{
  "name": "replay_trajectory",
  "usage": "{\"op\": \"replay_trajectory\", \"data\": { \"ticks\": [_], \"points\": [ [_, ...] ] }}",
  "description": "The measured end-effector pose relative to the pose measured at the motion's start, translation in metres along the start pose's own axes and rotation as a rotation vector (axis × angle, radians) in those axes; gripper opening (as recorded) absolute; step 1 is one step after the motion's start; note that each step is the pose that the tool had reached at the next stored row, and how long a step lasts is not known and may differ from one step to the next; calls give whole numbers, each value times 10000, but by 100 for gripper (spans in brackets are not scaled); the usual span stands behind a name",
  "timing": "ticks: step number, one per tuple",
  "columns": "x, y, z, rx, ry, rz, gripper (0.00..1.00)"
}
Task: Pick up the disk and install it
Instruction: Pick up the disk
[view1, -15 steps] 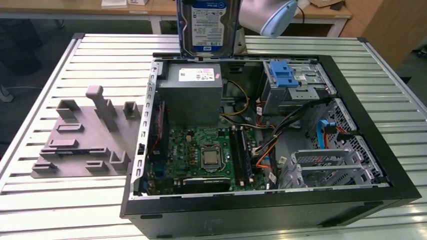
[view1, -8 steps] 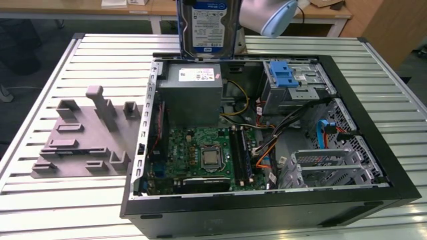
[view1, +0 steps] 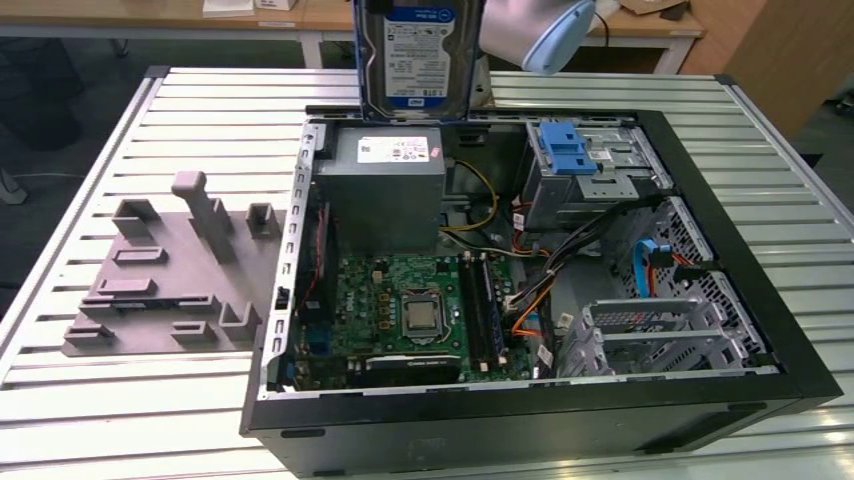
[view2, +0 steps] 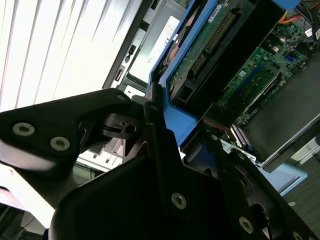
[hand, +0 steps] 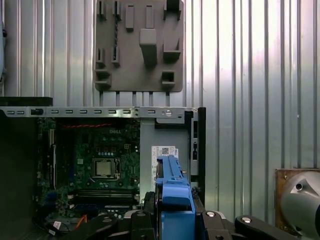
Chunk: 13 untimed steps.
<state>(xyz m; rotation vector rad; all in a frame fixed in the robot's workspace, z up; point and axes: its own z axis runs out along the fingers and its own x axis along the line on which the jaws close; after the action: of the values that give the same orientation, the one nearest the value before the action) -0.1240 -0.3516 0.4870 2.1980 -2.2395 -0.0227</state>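
The disk (view1: 416, 55), a silver hard drive with a white-and-blue label in a blue carrier bracket, hangs upright above the far edge of the open computer case (view1: 747, 300). In both wrist views my gripper (view2: 185, 131) (hand: 174, 212) is shut on the disk, its black fingers (view2: 156, 120) pressing the blue bracket (hand: 172, 190) from both sides. The second wrist view shows the drive's green circuit board (view2: 200, 47) facing the camera. Below the disk, inside the case, sits the grey metal box (view1: 387, 190).
The case holds a green motherboard (view1: 414, 310), a silver drive bay with a blue latch (view1: 567, 150) at the back right, and a metal cage (view1: 661, 330) with cables. A grey fixture plate (view1: 174, 270) lies on the slatted table (view1: 160, 420) at the exterior view's left.
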Motion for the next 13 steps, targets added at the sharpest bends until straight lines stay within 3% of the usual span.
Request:
{"op": "replay_trajectory", "data": {
  "ticks": [13],
  "points": [
    [14,-35,-1,0,0,0,36]
  ]
}}
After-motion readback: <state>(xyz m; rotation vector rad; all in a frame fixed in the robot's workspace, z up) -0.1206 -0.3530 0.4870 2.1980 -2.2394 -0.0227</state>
